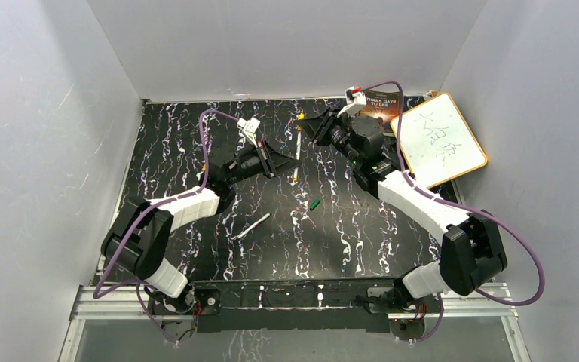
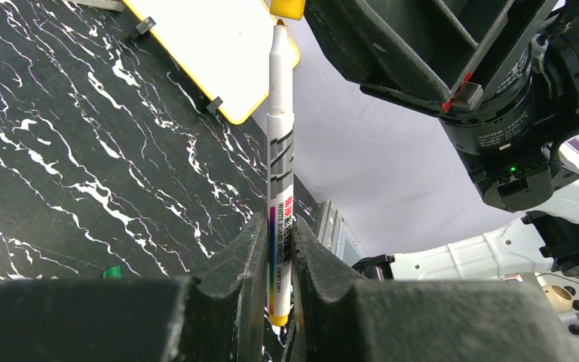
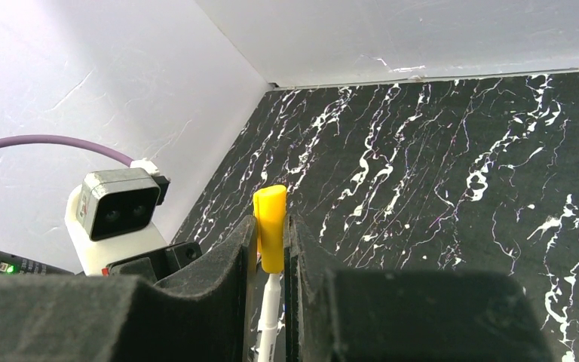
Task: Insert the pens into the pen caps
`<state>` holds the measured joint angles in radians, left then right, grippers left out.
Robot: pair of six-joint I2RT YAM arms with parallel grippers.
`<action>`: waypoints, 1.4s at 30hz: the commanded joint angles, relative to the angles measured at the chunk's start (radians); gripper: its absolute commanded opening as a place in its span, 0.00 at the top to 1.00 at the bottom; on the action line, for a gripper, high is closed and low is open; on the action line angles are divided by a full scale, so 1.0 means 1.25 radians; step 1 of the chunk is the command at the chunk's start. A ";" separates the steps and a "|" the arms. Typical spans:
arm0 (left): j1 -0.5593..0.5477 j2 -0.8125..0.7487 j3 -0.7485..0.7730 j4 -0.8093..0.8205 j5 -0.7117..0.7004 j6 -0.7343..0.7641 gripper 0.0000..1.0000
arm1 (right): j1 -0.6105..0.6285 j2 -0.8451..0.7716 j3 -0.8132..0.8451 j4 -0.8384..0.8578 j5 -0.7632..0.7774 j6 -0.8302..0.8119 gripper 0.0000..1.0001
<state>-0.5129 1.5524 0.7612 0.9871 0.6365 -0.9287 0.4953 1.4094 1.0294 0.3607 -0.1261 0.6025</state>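
Note:
My left gripper (image 1: pixel 292 164) (image 2: pixel 277 226) is shut on a whitish pen (image 1: pixel 298 143) (image 2: pixel 280 136), gripping the lower barrel, its yellow end below the fingers. The pen points at a yellow pen cap (image 1: pixel 300 117) (image 2: pixel 287 7) (image 3: pixel 271 219), which my right gripper (image 1: pixel 307 124) (image 3: pixel 271 226) is shut on. The pen's tip (image 3: pixel 269 302) sits right at the cap's open mouth. Both grippers face each other above the far middle of the table. A second pen (image 1: pixel 252 225) lies loose on the table nearer the left arm. A green cap (image 1: pixel 314 204) (image 2: pixel 111 271) lies near the centre.
A yellow-framed whiteboard (image 1: pixel 441 143) (image 2: pixel 219 45) leans at the back right, with a dark booklet (image 1: pixel 381 102) behind it. Grey walls close in the black marbled table (image 1: pixel 332 241) on three sides.

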 commanded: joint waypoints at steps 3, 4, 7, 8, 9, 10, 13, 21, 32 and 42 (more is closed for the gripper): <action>-0.002 -0.047 0.030 0.026 0.002 0.020 1.00 | -0.004 -0.027 0.002 0.034 0.008 -0.007 1.00; -0.002 -0.049 0.029 0.025 0.000 0.021 1.00 | -0.004 -0.027 0.001 0.034 0.007 -0.008 1.00; -0.002 -0.052 0.028 0.023 -0.002 0.025 1.00 | -0.004 -0.027 0.001 0.031 0.005 -0.008 1.00; -0.002 -0.053 0.027 0.024 -0.001 0.025 1.00 | -0.004 -0.026 -0.002 0.031 0.005 -0.008 1.00; -0.002 -0.052 0.028 0.023 -0.001 0.026 1.00 | -0.004 -0.025 -0.002 0.031 0.005 -0.008 1.00; -0.002 -0.053 0.029 0.024 0.000 0.027 1.00 | -0.004 -0.024 -0.003 0.029 0.005 -0.007 1.00; -0.002 -0.054 0.030 0.024 0.001 0.028 1.00 | -0.005 -0.021 -0.005 0.032 0.004 -0.007 1.00; -0.002 -0.054 0.027 0.016 -0.004 0.031 1.00 | -0.005 -0.033 0.001 0.032 -0.015 0.003 1.00; -0.001 -0.052 0.022 0.016 -0.005 0.034 1.00 | -0.008 -0.061 -0.014 0.054 -0.021 0.014 1.00; -0.002 -0.051 0.030 0.019 0.004 0.034 1.00 | -0.012 -0.035 -0.015 0.056 -0.040 0.019 1.00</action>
<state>-0.5129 1.5333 0.7612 0.9718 0.6357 -0.9081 0.4877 1.3716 1.0168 0.3695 -0.1577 0.6201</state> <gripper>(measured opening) 0.130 0.140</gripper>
